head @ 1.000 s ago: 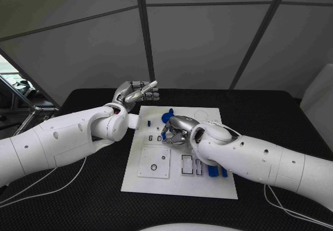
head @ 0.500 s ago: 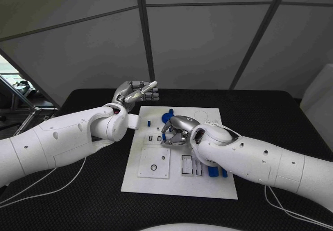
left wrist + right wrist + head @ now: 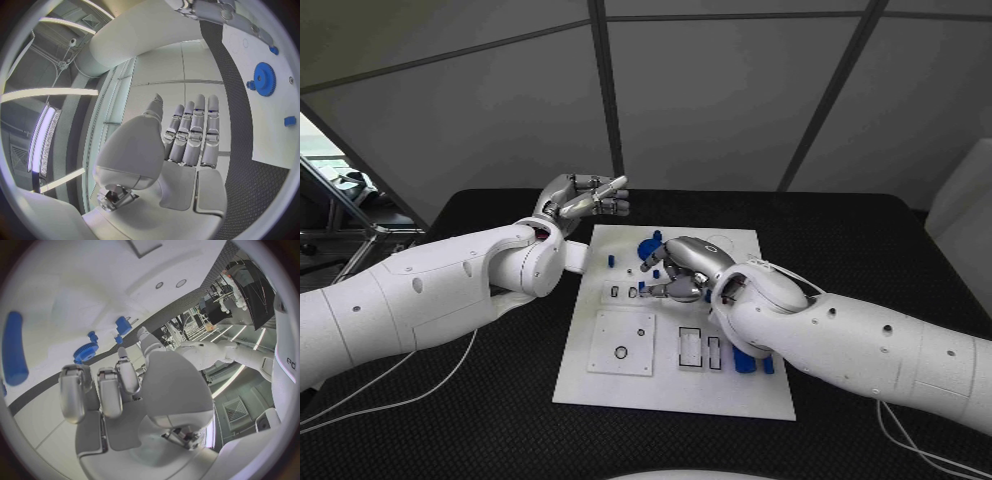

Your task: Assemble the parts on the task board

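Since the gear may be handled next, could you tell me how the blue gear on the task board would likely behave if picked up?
The blue gear looks like rigid plastic, so probably stiff and light. It lies flat on the task board, so it should not roll. Its toothed rim should aid grip.

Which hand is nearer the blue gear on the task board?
Right. The right hand hovers over the board just beside the blue gear; the left hand is raised off the board's far left corner.
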Tool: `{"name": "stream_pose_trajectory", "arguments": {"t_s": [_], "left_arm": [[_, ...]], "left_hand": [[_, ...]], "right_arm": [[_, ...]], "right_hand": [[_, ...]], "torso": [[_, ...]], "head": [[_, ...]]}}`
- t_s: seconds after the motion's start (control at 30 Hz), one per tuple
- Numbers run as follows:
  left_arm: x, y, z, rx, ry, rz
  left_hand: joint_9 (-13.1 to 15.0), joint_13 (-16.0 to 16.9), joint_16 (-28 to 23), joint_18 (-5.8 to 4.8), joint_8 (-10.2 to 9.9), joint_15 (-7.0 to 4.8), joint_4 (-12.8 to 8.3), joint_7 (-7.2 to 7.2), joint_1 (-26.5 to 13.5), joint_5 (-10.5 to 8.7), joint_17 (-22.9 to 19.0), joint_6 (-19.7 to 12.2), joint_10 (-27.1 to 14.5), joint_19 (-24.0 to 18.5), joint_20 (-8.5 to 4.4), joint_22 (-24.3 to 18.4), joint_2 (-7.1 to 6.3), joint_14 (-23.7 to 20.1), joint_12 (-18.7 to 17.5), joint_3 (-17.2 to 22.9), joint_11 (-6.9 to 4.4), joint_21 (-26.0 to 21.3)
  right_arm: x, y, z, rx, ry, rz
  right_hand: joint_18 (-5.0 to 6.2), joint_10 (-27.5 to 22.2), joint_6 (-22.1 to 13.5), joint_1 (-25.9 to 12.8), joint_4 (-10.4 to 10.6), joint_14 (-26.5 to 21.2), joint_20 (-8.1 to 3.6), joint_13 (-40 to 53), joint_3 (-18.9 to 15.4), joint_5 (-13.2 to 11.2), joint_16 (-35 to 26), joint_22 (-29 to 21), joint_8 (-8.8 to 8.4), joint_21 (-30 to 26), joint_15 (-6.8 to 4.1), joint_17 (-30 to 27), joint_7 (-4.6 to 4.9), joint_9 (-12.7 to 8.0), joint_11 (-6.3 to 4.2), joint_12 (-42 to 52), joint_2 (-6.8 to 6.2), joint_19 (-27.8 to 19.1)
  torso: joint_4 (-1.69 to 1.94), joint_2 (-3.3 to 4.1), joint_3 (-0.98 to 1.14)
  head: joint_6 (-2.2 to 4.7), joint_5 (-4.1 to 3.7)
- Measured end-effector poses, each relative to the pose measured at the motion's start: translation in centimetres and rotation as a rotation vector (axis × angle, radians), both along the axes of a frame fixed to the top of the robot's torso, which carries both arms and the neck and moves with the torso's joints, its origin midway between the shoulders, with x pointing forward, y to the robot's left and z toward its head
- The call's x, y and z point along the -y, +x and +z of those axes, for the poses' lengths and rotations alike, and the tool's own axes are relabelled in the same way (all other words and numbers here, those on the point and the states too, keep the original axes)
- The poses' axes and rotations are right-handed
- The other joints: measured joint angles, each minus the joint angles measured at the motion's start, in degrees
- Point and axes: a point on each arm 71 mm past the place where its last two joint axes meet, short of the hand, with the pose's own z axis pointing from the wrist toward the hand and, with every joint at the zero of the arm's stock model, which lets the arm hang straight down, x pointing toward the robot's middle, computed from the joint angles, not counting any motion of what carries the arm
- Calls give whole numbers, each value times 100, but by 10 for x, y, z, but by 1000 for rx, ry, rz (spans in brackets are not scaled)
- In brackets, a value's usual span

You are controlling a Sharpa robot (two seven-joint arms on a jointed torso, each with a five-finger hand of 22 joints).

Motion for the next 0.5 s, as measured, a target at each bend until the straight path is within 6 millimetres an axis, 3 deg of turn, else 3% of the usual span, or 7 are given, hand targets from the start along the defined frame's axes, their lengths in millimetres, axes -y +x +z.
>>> {"name": "stream_pose_trajectory", "arguments": {"t_s": [0.03, 0.13, 0.17, 0.27, 0.37, 0.43, 0.5], "left_arm": [[-1, 0, 0, -3, 10, -3], [-5, 0, -3, -22, 54, -23], [-6, 0, -3, -29, 70, -31], [-8, -1, -5, -55, 132, -65], [-10, -2, -6, -82, 203, -98], [-9, -2, -7, -105, 265, -129], [-7, -3, -8, -126, 323, -158]], "left_hand": [[0, 20, 42, 0, 0, -40, -43, -27, 44, 0, 42, 27, 114, 52, -31, 19, 44, 93, 41, 43, -36, 34], [12, 97, 272, 0, 48, -202, -64, -94, 49, 0, 251, 221, 562, 335, -158, 117, 49, 553, 182, 116, -179, 236], [24, 131, 401, 0, 72, -270, -45, -140, 49, 0, 349, 298, 715, 467, -215, 168, 49, 759, 230, 135, -236, 337], [48, 257, 887, 0, 92, -454, 16, -259, -56, 0, 699, 444, 1082, 849, -397, 349, -18, 1331, 378, 145, -388, 673], [106, 575, 1824, 0, 149, -630, 207, -384, -328, 0, 1432, 609, 1438, 1230, -598, 670, -80, 1717, 702, 42, -568, 1193], [167, 898, 3287, 0, 201, -698, 317, -471, -431, 0, 2801, 696, 1592, 1475, -709, 1080, -127, 1812, 1059, -29, -642, 1700], [265, 1400, 4801, -10, 260, -770, 386, -528, -452, 0, 4278, 754, 1580, 1963, -796, 2442, -148, 1829, 1582, -99, -697, 2848]], "right_arm": [[4, -2, 3, 7, 7, 13], [18, -5, 16, 32, 33, 58], [22, -6, 21, 37, 40, 69], [40, -5, 37, 35, 70, 86], [61, -1, 51, 15, 108, 70], [76, 3, 60, -7, 145, 43], [89, 7, 67, -30, 179, 15]], "right_hand": [[6, -28, 58, 26, -17, 0, -10, 0, -17, 32, -66, 0, 36, -74, 0, 0, -18, 9, -28, -13, 26, -113], [282, -330, 161, 130, -41, -12, -69, -244, -41, 115, -561, -244, 62, -578, -56, -48, -85, 9, -96, -455, 72, -793], [415, -569, 199, 145, -48, -10, -101, -581, -48, 124, -912, -680, 62, -928, -80, -400, -99, 2, -116, -837, 87, -1194], [450, -819, 211, 220, -48, -59, -139, -1050, -48, 160, -1409, -1237, 62, -1390, -126, -952, -103, -22, -140, -1351, 99, -1592], [663, -1323, 242, 266, -48, -278, -164, -2050, -48, 236, -2280, -2086, 62, -2098, -167, -1899, -133, -28, -175, -2428, 144, -2118], [763, -1614, 253, 331, -45, -453, -170, -2763, -45, 288, -2978, -2732, 62, -2669, -170, -2590, -123, -32, -175, -3226, 108, -2509], [852, -1696, 283, 359, 12, -737, -164, -3236, 12, 340, -3928, -3377, 62, -3288, -161, -3466, -115, -34, -180, -3777, 95, -2909]], "torso": [[-7, -5, 1], [-26, -38, 8], [-31, -53, 11], [-44, -102, 24], [-58, -153, 36], [-69, -191, 47], [-79, -223, 55]], "head": [[14, 10], [42, 38], [42, 51], [31, 94], [4, 127], [-15, 142], [-26, 155]]}}
